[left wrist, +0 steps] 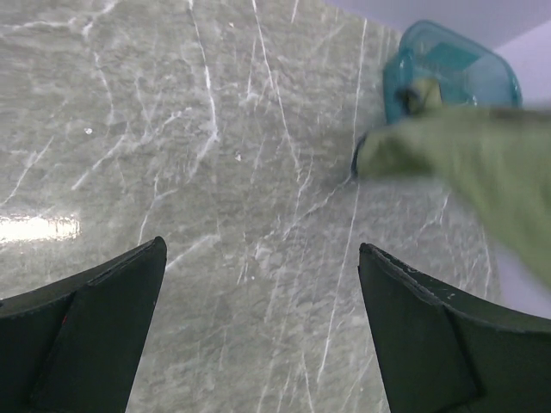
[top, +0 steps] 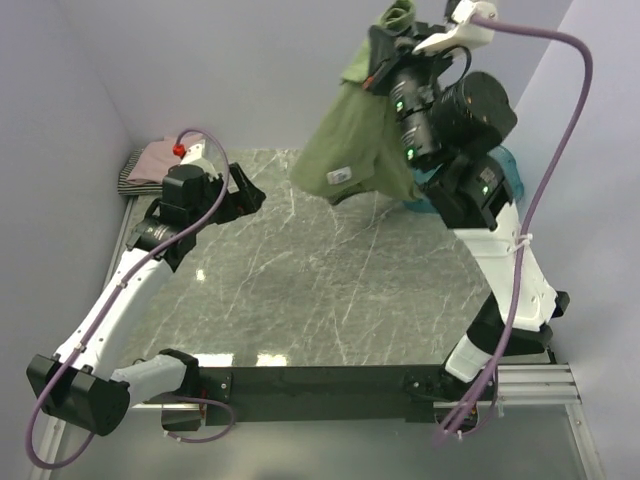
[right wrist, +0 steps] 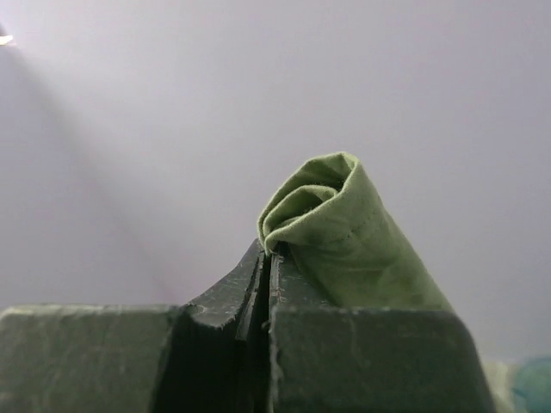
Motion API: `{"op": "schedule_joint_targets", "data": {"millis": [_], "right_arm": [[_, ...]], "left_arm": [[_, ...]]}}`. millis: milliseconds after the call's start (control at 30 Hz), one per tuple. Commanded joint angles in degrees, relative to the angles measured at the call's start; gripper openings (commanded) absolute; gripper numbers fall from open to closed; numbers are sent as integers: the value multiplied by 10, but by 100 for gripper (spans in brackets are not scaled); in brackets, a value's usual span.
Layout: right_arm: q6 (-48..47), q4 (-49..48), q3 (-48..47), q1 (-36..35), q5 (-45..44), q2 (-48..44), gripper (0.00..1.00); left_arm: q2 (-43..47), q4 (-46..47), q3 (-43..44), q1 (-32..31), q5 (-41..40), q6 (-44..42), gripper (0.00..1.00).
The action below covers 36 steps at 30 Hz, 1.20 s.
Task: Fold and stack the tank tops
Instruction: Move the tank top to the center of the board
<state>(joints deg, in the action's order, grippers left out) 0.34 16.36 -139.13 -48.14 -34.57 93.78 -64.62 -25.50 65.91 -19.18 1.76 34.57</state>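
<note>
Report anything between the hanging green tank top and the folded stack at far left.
The left gripper, jaws open, sits right beside the folded stack, on the line from the green tank top held by the right gripper.

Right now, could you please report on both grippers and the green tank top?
Left gripper open, empty, over table. Right gripper shut on green tank top, held up, hanging. Folded stack far left; nothing blocking mid-table.
</note>
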Motion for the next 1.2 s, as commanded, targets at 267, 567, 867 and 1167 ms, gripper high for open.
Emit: {"op": "schedule_joint_targets", "data": {"millis": [267, 567, 867, 1167], "right_arm": [[-41, -82, 114, -93, -52, -92, 0], [59, -86, 378, -58, -113, -232, 0], [325, 152, 668, 148, -45, -408, 0], [325, 177, 713, 211, 3, -439, 0]], "left_arm": [[33, 32, -21, 25, -16, 60, 100], [-5, 201, -190, 27, 148, 145, 75], [-148, 337, -262, -86, 214, 197, 70], [-239, 303, -210, -114, 117, 189, 73]]}}
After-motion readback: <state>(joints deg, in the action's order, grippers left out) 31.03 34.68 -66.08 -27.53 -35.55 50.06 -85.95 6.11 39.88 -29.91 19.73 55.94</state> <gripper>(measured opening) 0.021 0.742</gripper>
